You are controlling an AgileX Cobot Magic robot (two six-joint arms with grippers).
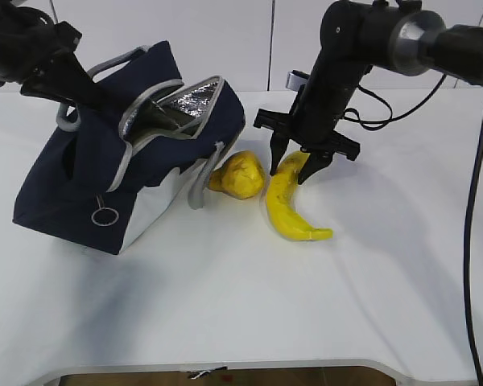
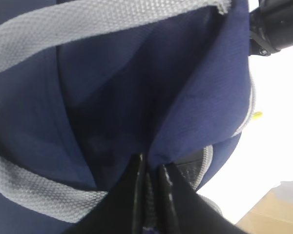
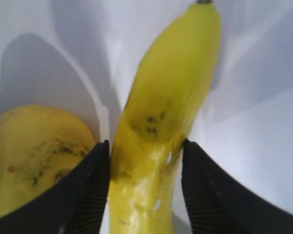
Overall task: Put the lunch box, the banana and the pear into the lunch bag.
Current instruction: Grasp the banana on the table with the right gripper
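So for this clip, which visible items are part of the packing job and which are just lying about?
Part of the job:
- boxy navy-blue fabric lunch bag, pinched by the left gripper
- long curved yellow banana, between the right gripper fingers
- lumpy golden-yellow pear
- lunch box: not visible

Lying about:
- nothing; only the white table

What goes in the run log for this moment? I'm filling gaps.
left gripper: pinching lunch bag | right gripper: straddling banana | pear: on table

Bright, even light falls on the white tabletop (image 1: 225, 297), with soft shadows under the lunch bag (image 1: 80, 185) and banana (image 1: 290, 205). The left wrist view is dim and soft-focused; the right wrist view blurs close up, with glare on the banana's skin.
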